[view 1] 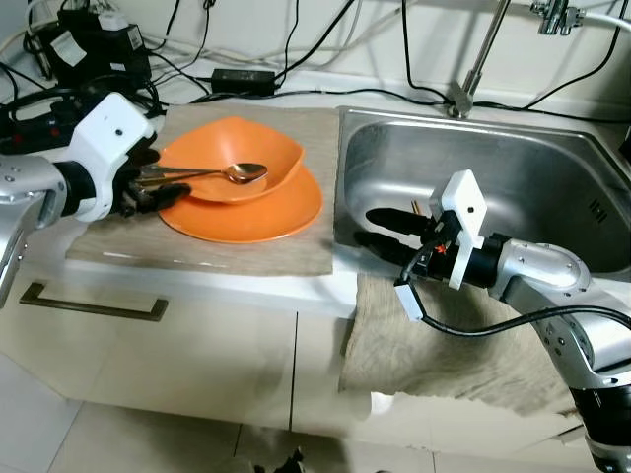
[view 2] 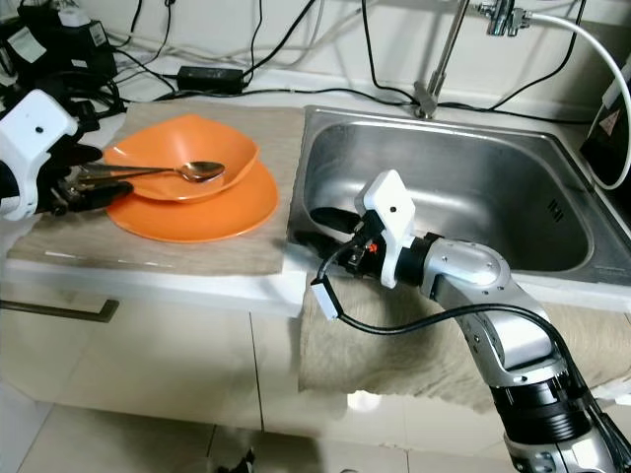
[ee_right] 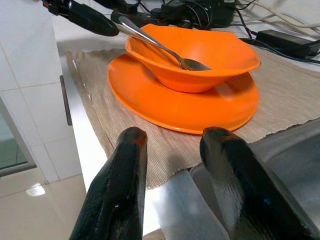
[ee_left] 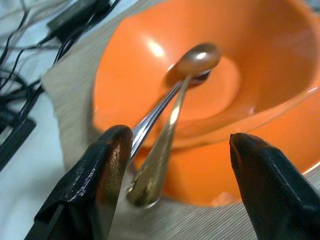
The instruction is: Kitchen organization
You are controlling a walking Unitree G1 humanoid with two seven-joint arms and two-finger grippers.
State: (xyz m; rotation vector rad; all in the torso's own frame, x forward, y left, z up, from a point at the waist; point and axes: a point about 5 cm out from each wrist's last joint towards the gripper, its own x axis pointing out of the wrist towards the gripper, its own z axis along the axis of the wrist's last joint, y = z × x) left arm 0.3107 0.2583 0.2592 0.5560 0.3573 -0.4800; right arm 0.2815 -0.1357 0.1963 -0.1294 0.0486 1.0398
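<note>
Your left gripper (view 1: 158, 185) sits at the near-left edge of the orange bowl (view 1: 232, 158), its two black fingers (ee_left: 97, 175) spread apart with the handle ends of the cutlery lying between them. From the left wrist view you can see two handles side by side, a gold-toned spoon (ee_left: 172, 107) and a silver one just beside it, running away from the fingertips up over the bowl's rim, with the spoon's head resting in the bowl's middle. One handle lies close against one finger, but you cannot tell whether it actually touches; the other finger stands clear of both, so nothing is clamped.

The bowl sits on an orange plate (view 1: 266, 212), and the plate rests on a beige woven mat (view 1: 296, 246) on the countertop, directly beyond the left gripper.

Your right gripper (view 1: 389, 232) hovers at the near-left corner of the steel sink (view 1: 523, 177), above a cloth (view 1: 434, 345) draped over the counter's front edge. Its fingers (ee_right: 120, 185) are parted a little, holding nothing, and point toward the plate and bowl, which lie well apart from them.
</note>
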